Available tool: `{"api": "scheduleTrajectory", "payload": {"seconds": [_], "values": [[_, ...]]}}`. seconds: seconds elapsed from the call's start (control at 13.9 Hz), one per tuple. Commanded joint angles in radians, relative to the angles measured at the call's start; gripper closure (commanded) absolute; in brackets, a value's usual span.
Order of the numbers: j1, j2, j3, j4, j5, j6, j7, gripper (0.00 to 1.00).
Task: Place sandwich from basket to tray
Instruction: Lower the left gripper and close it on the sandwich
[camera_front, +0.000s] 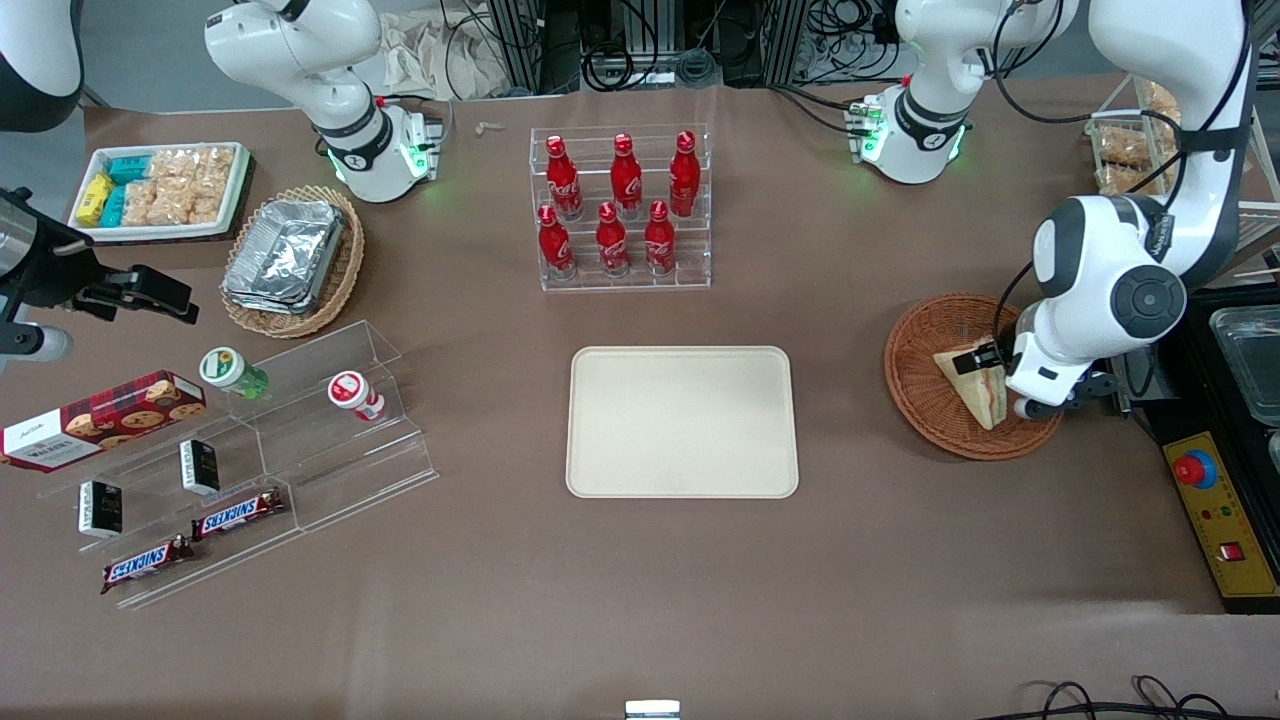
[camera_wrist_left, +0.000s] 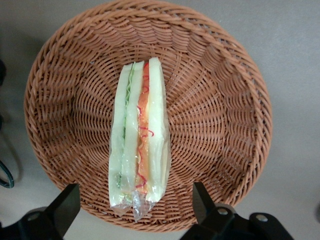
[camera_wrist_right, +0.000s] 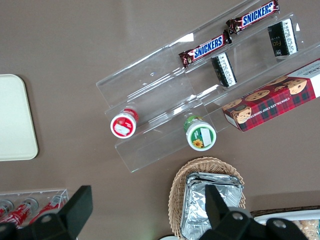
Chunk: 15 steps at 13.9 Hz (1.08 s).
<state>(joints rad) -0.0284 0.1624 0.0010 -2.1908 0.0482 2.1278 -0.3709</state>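
Note:
The sandwich (camera_front: 972, 385), a clear-wrapped wedge of pale bread with red, orange and green filling, lies in the round reddish-brown basket (camera_front: 910, 345) toward the working arm's end of the table. My left gripper (camera_front: 1005, 385) hangs just above the basket, open. In the left wrist view the sandwich (camera_wrist_left: 140, 135) lies across the middle of the basket (camera_wrist_left: 220, 115), and the gripper (camera_wrist_left: 134, 210) has one black finger on each side of the sandwich's wrapped end, apart from it. The cream tray (camera_front: 682, 420) sits empty at the table's middle.
A clear rack of red bottles (camera_front: 620, 210) stands farther from the camera than the tray. Toward the parked arm's end are a stepped acrylic shelf with snacks (camera_front: 250, 450), an oval basket of foil trays (camera_front: 295, 260) and a white snack tray (camera_front: 160, 190). A yellow control box (camera_front: 1215, 510) sits beside the basket.

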Motion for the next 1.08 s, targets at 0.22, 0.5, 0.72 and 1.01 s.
{"api": "scheduleTrajectory", "payload": {"seconds": [0.22, 0.5, 0.72, 1.01], "values": [[0.002, 0.037, 0.002, -0.024, 0.012, 0.060, -0.022, 0.05], [0.002, 0.043, 0.002, -0.024, 0.012, 0.063, -0.042, 0.27], [0.002, 0.043, 0.002, -0.023, 0.012, 0.063, -0.059, 0.51], [0.002, 0.040, 0.002, -0.017, 0.012, 0.055, -0.059, 0.77]]}}
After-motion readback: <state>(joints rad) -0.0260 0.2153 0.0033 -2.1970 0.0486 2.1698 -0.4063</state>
